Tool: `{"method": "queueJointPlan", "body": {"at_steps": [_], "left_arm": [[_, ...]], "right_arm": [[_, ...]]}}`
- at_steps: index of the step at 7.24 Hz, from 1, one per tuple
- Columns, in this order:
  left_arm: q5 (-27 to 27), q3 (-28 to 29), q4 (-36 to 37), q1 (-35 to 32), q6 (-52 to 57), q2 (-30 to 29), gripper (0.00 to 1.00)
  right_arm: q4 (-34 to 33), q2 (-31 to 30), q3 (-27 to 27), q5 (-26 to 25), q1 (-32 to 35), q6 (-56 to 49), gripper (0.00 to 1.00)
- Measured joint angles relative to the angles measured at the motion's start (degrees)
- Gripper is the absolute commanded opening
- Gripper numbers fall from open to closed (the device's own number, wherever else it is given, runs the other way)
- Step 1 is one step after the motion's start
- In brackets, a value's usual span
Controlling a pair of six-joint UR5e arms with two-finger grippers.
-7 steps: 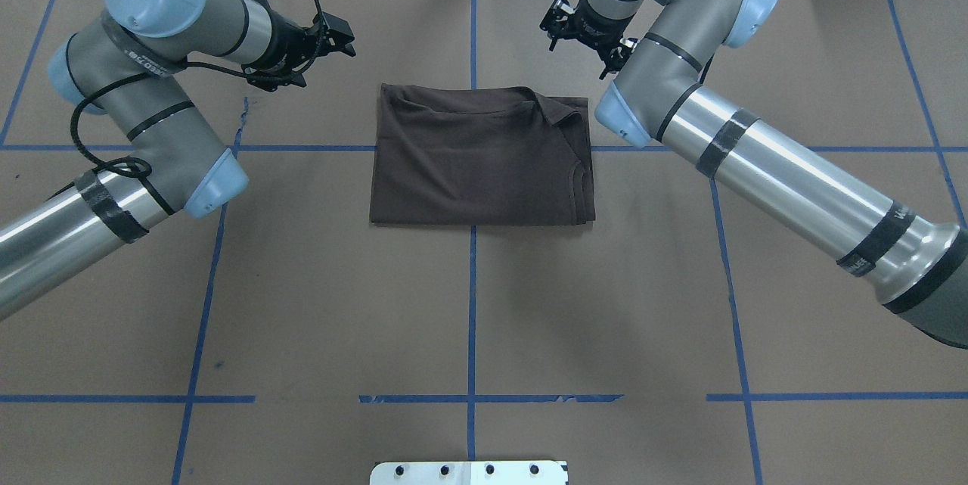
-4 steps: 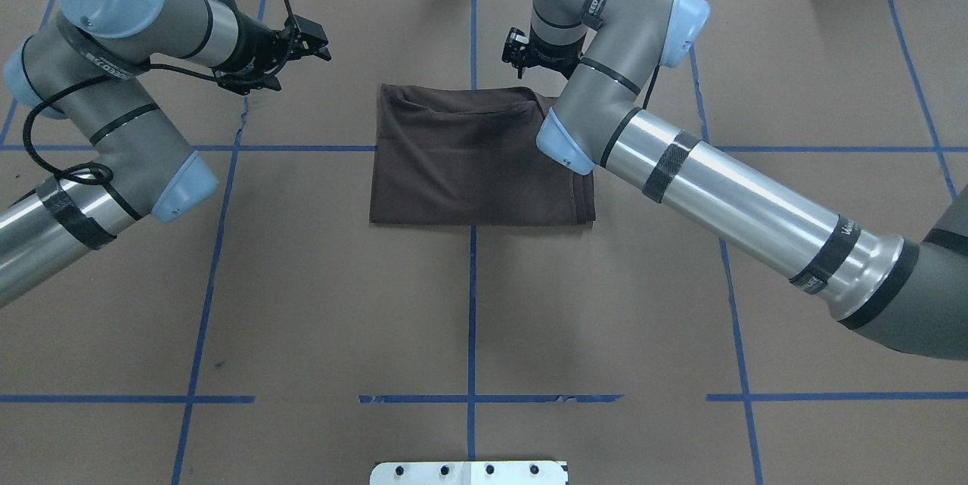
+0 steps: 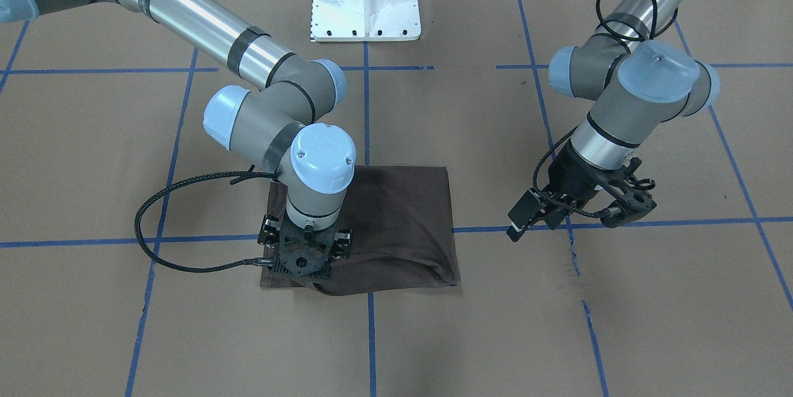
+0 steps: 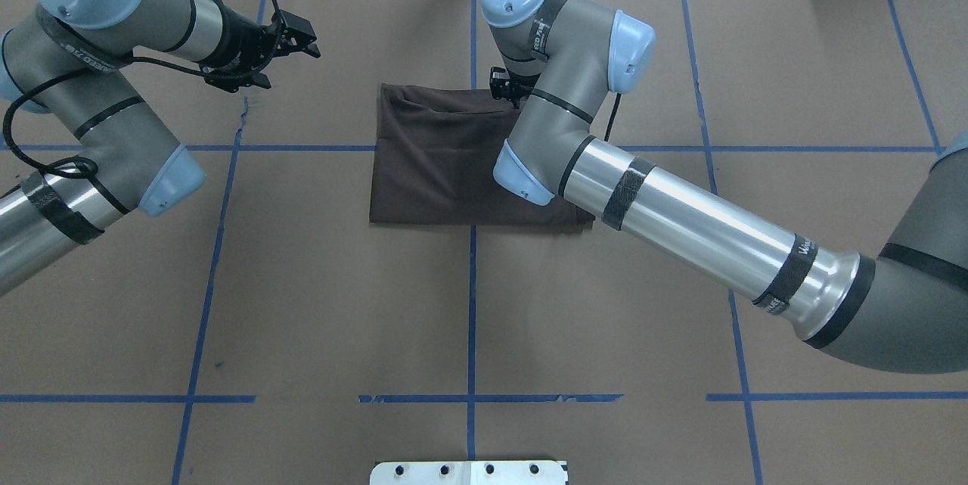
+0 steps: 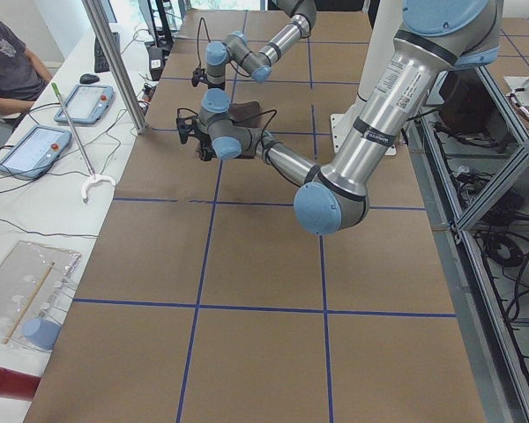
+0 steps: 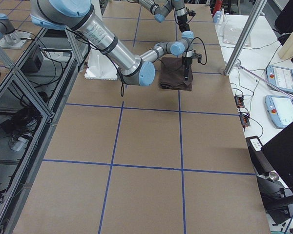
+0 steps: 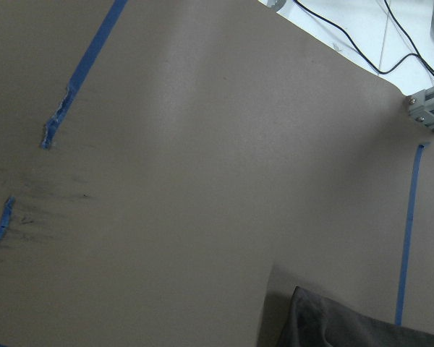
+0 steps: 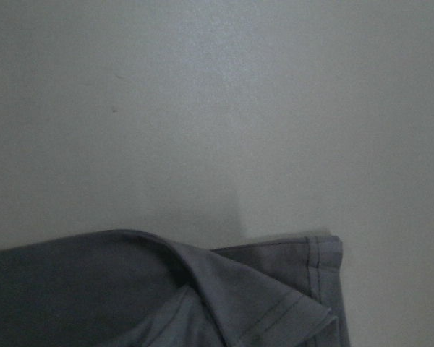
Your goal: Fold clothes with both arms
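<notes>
**Overhead exterior:** fixed, high behind the robot, faced forward and down. It covered the table [image 4: 318,303] from near edge to far edge at mid distance.

**Exterior front-facing:** fixed at the far edge, faced the robot and looked steeply down, with the white pedestal [image 3: 365,0] at frame top. It shared the folded T-shirt [image 3: 403,211] and the blue tape lines [image 3: 365,112] with the overhead view.

**Exterior left, exterior right:** fixed at opposite table ends, looked along its length from a distance. Both took in the T-shirt.

**Left wrist-mounted:** close, angled onto bare table, with a T-shirt corner at frame bottom.

**Right wrist-mounted:** very close and blurred, with the T-shirt hem low in frame.
</notes>
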Motion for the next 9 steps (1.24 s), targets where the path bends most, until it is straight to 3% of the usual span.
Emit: {"method": "queueJointPlan", "body": {"at_steps": [9], "left_arm": [[-1.5,-1.4,0.0,0.0,-0.1,0.0,1.00]], "right_arm": [[-1.4,-1.9,-2.4,-2.1,1.5,-12.9,1.00]]}}
